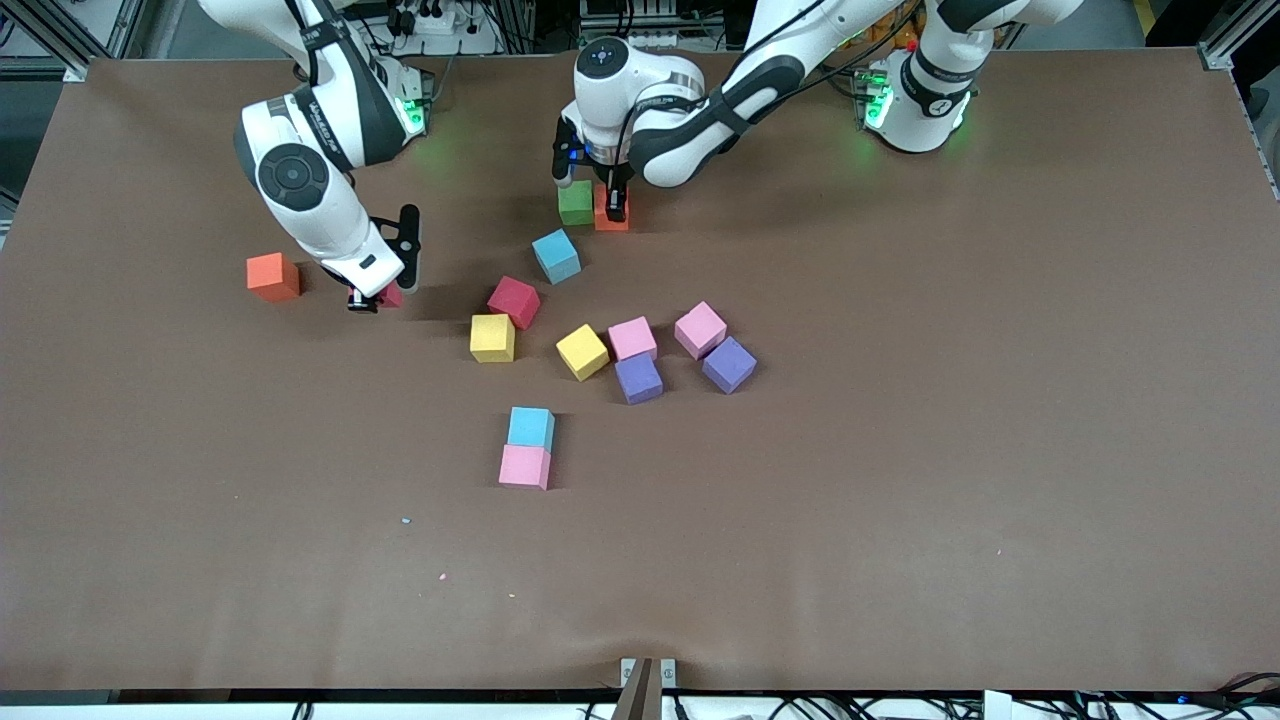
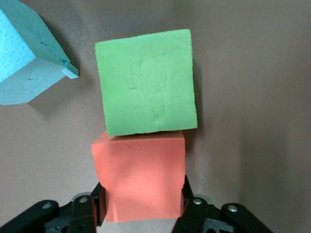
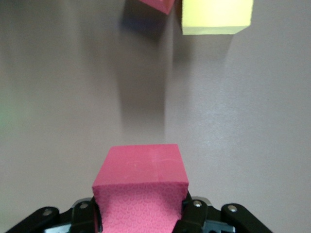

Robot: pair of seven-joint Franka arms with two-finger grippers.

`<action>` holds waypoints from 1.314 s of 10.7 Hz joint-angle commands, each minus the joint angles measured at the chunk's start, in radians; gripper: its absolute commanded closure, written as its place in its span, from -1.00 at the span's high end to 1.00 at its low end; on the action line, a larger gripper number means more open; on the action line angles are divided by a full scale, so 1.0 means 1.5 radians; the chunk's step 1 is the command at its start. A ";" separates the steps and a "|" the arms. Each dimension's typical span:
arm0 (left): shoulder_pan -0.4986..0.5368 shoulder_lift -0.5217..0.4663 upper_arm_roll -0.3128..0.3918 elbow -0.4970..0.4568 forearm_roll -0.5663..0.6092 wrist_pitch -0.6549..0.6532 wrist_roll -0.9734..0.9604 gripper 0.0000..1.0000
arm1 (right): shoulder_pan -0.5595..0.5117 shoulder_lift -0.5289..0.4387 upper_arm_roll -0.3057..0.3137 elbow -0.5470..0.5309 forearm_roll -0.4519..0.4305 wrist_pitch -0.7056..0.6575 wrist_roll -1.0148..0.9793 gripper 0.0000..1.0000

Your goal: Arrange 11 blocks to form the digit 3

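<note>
The orange block (image 2: 141, 177) sits clamped in the left tool (image 1: 592, 198), touching the green block (image 1: 575, 202) beside it, while the right tool (image 1: 372, 298) clenches a crimson block (image 3: 141, 191) near another orange cube (image 1: 273, 276).

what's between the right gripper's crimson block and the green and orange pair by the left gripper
Nothing visible. The right gripper holds its crimson block; bare table runs to the green block.
</note>
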 commanded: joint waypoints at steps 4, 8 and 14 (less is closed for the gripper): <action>-0.004 0.017 0.003 0.013 0.061 -0.007 0.001 -0.41 | 0.072 -0.060 0.008 -0.010 0.012 -0.080 -0.009 -1.00; -0.008 0.030 0.004 0.028 0.066 -0.007 -0.006 -0.22 | 0.105 -0.053 0.008 -0.041 0.026 -0.041 0.034 -1.00; 0.000 0.010 0.001 0.028 0.050 -0.033 -0.046 1.00 | 0.138 -0.052 0.008 -0.062 0.027 -0.019 0.085 -1.00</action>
